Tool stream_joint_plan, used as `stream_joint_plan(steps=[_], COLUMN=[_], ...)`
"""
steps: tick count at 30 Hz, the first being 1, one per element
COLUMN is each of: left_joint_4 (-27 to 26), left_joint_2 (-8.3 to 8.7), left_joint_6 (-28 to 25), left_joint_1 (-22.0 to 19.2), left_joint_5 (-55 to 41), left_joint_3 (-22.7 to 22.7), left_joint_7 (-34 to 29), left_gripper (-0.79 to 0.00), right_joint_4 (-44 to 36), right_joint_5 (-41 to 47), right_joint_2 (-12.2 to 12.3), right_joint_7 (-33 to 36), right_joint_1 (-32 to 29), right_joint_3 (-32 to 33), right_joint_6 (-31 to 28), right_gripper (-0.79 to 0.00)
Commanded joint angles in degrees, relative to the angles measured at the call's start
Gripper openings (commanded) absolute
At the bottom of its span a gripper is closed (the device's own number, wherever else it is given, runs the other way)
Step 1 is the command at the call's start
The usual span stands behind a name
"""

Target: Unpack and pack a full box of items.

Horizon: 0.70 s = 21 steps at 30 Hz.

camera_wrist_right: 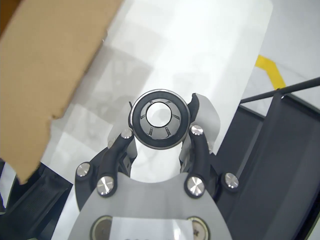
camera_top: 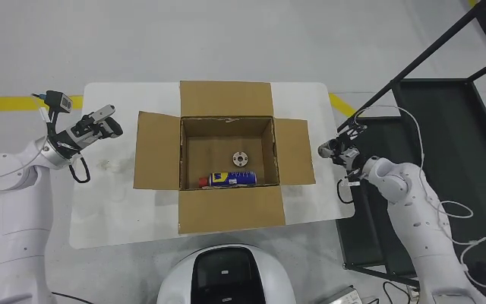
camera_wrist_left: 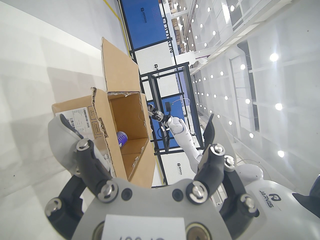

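Note:
An open cardboard box (camera_top: 156,152) stands in the middle of the white table (camera_top: 102,220), all four flaps folded out. Inside lie a blue and yellow spray can (camera_top: 232,178) along the near wall and a round metal ring (camera_top: 241,158). My right gripper (camera_top: 329,148) hovers over the table's right edge, beside the box's right flap (camera_wrist_right: 45,58), shut on a dark metal ring-shaped part (camera_wrist_right: 160,122). My left gripper (camera_top: 114,127) is held open and empty above the table's left side, pointing at the box (camera_wrist_left: 97,116), where the can's end (camera_wrist_left: 121,139) shows.
A black metal rack (camera_top: 437,129) stands right of the table, close to my right arm. A yellow floor line (camera_top: 19,101) runs behind the table on the left. The table's left strip and front corners are bare.

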Motion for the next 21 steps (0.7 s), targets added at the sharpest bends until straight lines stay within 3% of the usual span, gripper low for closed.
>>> stream_joint_plan(steps=[1,6,11,21], left_joint_4=[0.00,0.00,0.00,0.00], left_joint_2=[0.00,0.00,0.00,0.00], left_joint_6=[0.00,0.00,0.00,0.00], left_joint_1=[0.00,0.00,0.00,0.00], left_joint_5=[0.00,0.00,0.00,0.00], left_joint_3=[0.00,0.00,0.00,0.00], left_joint_7=[0.00,0.00,0.00,0.00], left_gripper=[0.000,0.000,0.000,0.000], right_joint_4=[-5.22,-16.60,-20.95,-13.30], right_joint_5=[-0.27,2.82,5.32,2.92], right_joint_2=[0.23,0.33,-0.24,-4.15], right_joint_7=[0.33,0.26,2.76,4.51], right_joint_1=[-1.66,-3.28,0.41,15.52], right_joint_3=[1.71,2.43,-5.28,-28.88], right_joint_6=[1.05,0.11,-2.58,0.16], right_gripper=[-0.785,-0.785,-0.785,-0.785])
